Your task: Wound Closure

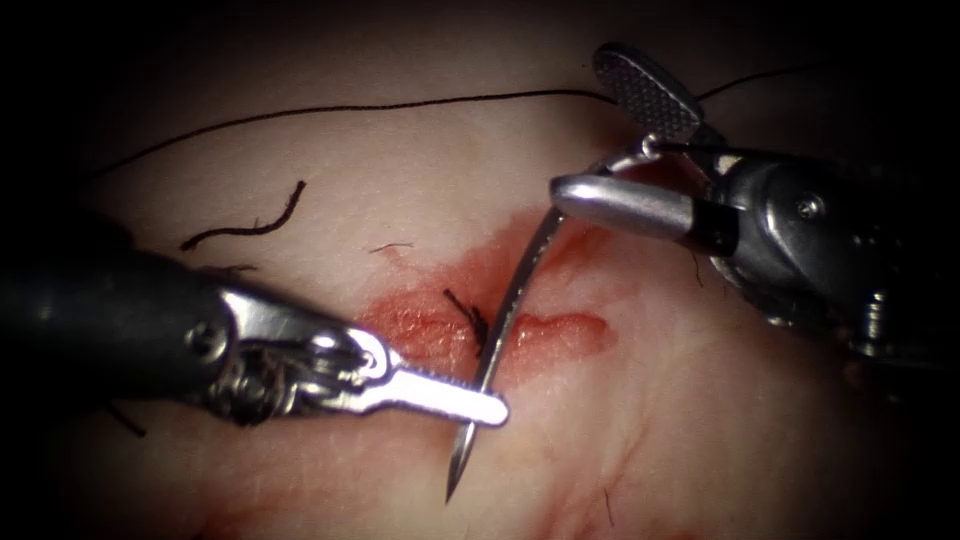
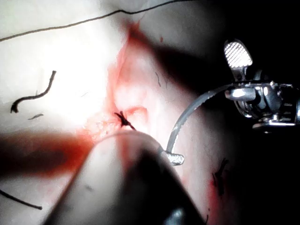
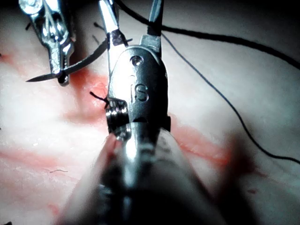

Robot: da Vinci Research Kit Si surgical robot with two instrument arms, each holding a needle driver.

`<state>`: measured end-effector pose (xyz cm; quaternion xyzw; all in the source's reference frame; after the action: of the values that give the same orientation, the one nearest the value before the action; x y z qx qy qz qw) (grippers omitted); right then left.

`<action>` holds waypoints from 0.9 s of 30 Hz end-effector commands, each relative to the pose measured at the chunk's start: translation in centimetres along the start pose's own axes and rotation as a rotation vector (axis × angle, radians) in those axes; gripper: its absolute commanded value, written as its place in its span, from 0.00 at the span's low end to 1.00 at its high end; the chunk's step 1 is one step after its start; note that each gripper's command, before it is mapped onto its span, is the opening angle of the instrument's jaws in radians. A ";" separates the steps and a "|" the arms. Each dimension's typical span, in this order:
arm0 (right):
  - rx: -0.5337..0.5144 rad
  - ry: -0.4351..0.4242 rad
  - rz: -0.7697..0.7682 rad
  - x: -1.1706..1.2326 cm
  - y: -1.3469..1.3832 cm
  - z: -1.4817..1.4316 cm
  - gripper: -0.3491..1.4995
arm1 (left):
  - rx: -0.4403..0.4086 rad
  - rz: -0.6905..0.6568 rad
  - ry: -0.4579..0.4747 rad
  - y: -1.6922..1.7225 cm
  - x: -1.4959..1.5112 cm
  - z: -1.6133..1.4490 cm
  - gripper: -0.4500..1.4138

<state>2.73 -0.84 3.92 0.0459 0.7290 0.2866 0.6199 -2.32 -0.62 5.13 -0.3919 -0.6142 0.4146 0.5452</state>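
While my left hand [image 1: 478, 402] pinches the curved needle [image 1: 500, 340] near its point, my spread right hand [image 1: 590, 130] may snag the thread [image 1: 400, 105], possibly twisting it loose

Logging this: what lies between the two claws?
The needle, free of tissue, in the endoscope view: left claw grips it near its tip; right claw open, empty.

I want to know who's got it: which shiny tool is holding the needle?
The left tool, from the picture's left, grips the needle near its point. The right tool gapes open.
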 end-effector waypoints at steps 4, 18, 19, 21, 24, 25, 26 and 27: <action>0.001 -0.028 0.057 -0.13 -0.02 0.05 0.83 | -0.031 -0.025 0.004 -0.07 0.01 0.09 0.00; 0.063 -0.023 0.113 -0.02 -0.22 0.06 0.14 | 0.033 -0.027 -0.007 -0.14 0.00 0.10 0.00; 0.063 -0.023 0.113 -0.02 -0.22 0.06 0.14 | 0.033 -0.027 -0.007 -0.14 0.00 0.10 0.00; 0.057 -0.023 0.117 0.01 -0.20 0.06 0.12 | 0.063 -0.026 -0.010 -0.15 0.00 0.10 0.00; 0.051 -0.023 0.117 0.02 -0.19 0.05 0.00 | 0.063 -0.025 -0.010 -0.17 -0.01 0.10 0.00; 0.046 -0.024 0.117 0.02 -0.19 0.04 0.00 | 0.066 -0.025 -0.010 -0.17 -0.01 0.11 0.00; 0.041 -0.027 0.116 0.02 -0.20 0.04 0.00 | 0.069 -0.031 -0.012 -0.17 -0.01 0.12 0.13; 0.025 -0.040 0.115 0.02 -0.20 0.02 0.00 | 0.090 -0.021 -0.014 -0.17 0.01 0.16 0.38</action>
<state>2.72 -1.02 3.80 0.1021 0.7131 0.3134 0.6187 -2.45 -0.67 5.24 -0.3623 -0.5942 0.4513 0.5585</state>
